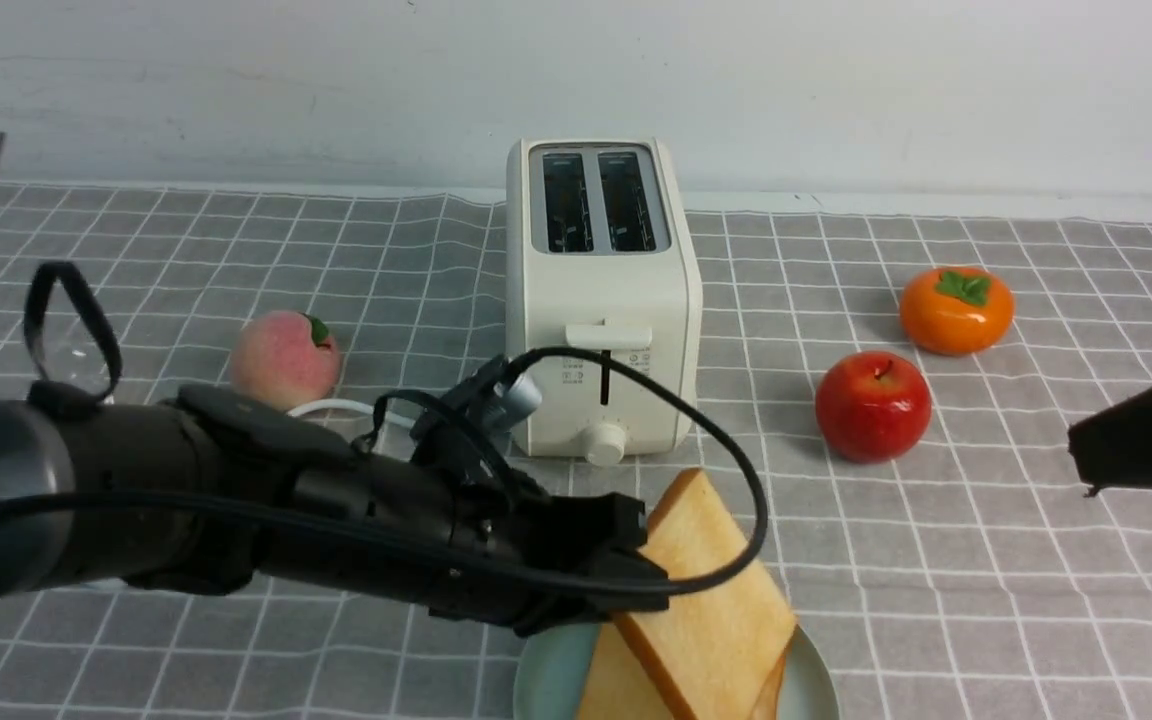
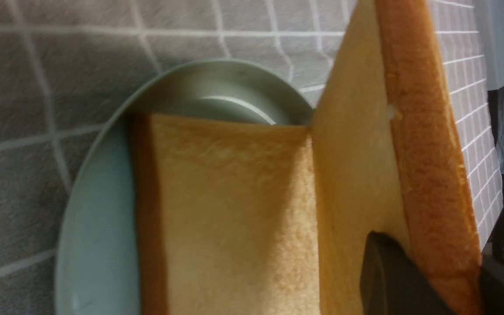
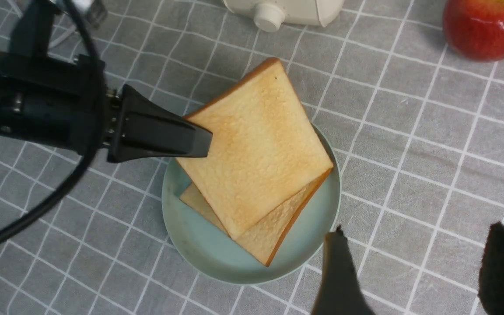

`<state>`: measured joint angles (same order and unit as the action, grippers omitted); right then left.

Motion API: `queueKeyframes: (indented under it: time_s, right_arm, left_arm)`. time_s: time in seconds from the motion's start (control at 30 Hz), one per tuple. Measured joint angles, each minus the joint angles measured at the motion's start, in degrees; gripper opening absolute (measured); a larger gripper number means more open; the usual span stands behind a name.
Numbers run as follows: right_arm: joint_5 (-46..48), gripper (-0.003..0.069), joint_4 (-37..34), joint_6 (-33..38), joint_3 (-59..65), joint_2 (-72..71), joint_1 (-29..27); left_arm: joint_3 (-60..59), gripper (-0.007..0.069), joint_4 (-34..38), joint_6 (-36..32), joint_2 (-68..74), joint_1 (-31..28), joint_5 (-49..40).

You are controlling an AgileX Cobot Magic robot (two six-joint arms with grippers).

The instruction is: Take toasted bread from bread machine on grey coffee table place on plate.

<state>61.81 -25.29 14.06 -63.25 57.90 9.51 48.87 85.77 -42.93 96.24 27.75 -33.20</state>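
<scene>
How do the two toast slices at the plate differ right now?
The upper slice is clamped in the left pincer; the lower slice is free. The upper slice is tilted, one corner raised toward the toaster; the lower slice lies flat on the plate. The upper slice overhangs the plate's rim; the lower slice sits inside it. Both are square and golden-tan, with darker crust.
</scene>
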Motion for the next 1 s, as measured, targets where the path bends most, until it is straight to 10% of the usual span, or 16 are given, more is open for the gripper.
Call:
queueKeyframes:
  time_s: [0.47, 0.7, 1.0]
  right_arm:
    - [-0.1, 0.0421, 1.2, 0.8, 0.0, 0.0, 0.0]
    - [-5.2, 0.037, 4.5, -3.8, 3.9, -1.3, 0.0]
    - [-27.2, -0.001, 4.2, -4.8, 29.5, -18.1, 0.0]
  left_arm:
    - [-0.3, 0.0654, -32.2, 7.6, -13.1, 0.0, 12.7]
    - [-0.3, 0.0597, -50.1, 21.8, -28.9, 0.0, 3.7]
    - [-0.4, 0.0234, -73.1, 48.4, -45.0, 0.0, -21.6]
